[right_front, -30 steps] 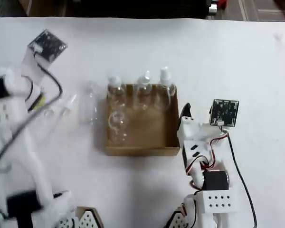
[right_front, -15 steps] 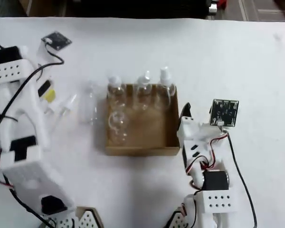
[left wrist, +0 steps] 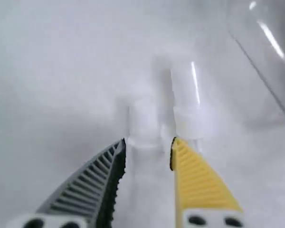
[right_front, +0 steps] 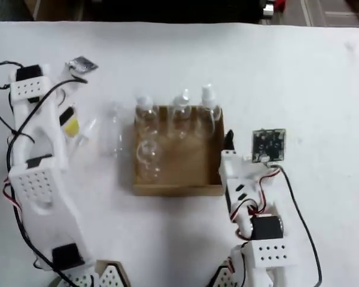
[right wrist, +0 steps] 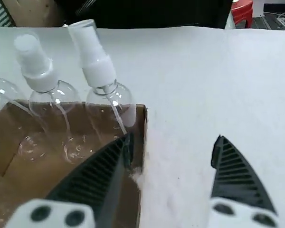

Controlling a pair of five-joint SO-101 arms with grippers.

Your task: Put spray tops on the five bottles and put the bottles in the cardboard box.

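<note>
1. Your cardboard box [right_front: 179,190] sits mid-surface. Three capped bottles [right_front: 180,115] stand in a row along its far wall, which leaves the near part of the box free for more.
2. A fourth bottle [right_front: 146,156] lies inside near the box's left wall. You cannot tell from here whether it carries a top.
3. The last bottle [right_front: 112,133] lies on its side on the surface [right_front: 287,72], just outside the box's left wall and still uncapped. Two loose spray tops lie beside it, so the next job is probably to join one of them to it.
4. Your left gripper [left wrist: 148,142] is low over one of those spray tops and partly open. Its grey and yellow tips sit on either side of the top's white body. The gap is narrow, and you cannot tell whether the pads touch it, so treat it as not yet grasped.
5. Your right gripper [right wrist: 173,140] is spread wide and holds nothing. One black finger is at the box's right wall and the other is over bare surface. Parked there, it looks placed to steady the box or to take a bottle.
</note>
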